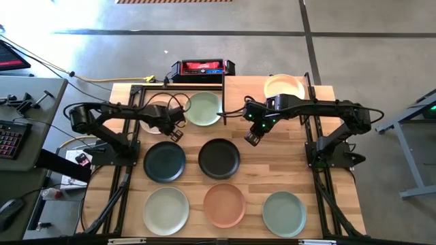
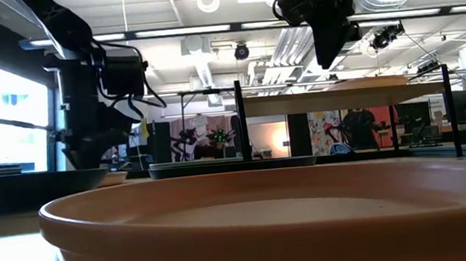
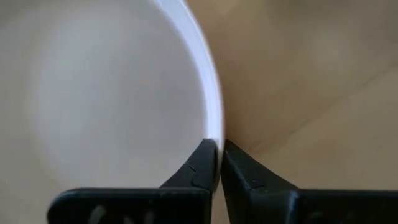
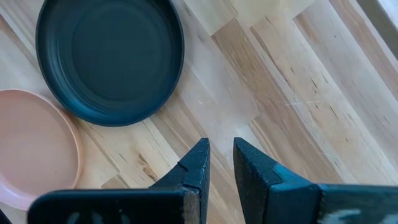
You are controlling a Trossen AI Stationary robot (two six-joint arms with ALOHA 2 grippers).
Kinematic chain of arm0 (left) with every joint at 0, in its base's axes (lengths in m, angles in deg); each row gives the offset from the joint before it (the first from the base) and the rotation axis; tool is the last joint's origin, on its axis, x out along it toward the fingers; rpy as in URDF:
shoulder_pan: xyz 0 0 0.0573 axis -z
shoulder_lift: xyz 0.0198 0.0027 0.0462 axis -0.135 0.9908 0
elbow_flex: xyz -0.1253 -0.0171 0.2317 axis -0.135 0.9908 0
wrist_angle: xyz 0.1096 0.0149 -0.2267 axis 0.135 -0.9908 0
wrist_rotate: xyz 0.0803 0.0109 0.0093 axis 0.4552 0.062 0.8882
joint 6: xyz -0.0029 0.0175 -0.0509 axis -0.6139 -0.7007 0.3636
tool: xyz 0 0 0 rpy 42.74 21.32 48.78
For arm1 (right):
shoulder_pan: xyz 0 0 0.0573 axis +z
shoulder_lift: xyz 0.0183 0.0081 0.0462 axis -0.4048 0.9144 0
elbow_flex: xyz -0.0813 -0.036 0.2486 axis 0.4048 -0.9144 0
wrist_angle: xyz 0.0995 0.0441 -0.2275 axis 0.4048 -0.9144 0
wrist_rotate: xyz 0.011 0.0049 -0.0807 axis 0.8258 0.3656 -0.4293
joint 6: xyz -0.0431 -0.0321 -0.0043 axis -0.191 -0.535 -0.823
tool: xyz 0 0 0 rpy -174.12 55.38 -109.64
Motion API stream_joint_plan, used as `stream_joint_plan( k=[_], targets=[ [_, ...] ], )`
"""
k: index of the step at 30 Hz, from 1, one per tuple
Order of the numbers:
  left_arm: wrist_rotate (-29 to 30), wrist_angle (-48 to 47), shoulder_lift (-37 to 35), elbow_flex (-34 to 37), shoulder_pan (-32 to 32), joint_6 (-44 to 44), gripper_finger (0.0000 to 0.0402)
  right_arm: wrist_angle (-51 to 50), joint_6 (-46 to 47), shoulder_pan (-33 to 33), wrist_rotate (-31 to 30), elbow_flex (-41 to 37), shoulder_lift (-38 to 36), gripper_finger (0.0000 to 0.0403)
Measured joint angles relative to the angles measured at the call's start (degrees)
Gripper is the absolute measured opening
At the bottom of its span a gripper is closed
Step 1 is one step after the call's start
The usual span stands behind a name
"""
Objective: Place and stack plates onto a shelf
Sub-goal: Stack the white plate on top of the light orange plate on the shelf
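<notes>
Front row on my plank tabletop [image 1: 266,170], nearest the low camera: 3 round matte shallow plates, pale green plate [image 1: 166,210], terracotta plate [image 1: 224,204], grey-green plate [image 1: 284,214]. The terracotta one fills the low view with a smooth thick rim [image 2: 223,208].

Middle row: dark teal plate [image 1: 164,162] and black plate [image 1: 219,158], side by side, apart. The right wrist view shows the black one [image 4: 109,59] as a dark disc with a raised lip on light streaky wood, and an edge of the terracotta one beside it.

Right gripper [image 1: 253,138] hangs in the air just right of the black plate, above bare wood, holding nothing; its jaws stand narrow with a slim gap between the dark wedge tips.

Far left: my left gripper [image 1: 176,130] is down at the pink plate [image 1: 151,117], mostly hidden under the arm from above. In the left wrist view the jaws are closed thin on the pale rounded rim [image 3: 214,112], 1 tip inside the dish, 1 outside. Sage green plate [image 1: 204,108] sits just right of it, touching or nearly so; I can't tell.

Far right: the shelf [image 1: 269,86], a flat light-wood board on thin black legs, carries 1 peach plate [image 1: 284,87] at its right half.
</notes>
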Motion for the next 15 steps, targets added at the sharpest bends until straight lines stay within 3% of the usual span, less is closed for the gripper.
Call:
stream_joint_plan(
  k=[5,15],
  targets=[
    [-0.09,-5.63,0.10,-3.66,3.53,-2.37,0.0001,1.02,-0.06,0.01,-0.98,0.00,0.00,0.0051],
    [3.82,-19.53,0.10,-18.42,13.18,-5.40,0.0001,4.06,-0.06,0.00,-0.98,0.02,0.00,0.0051]
  ],
)
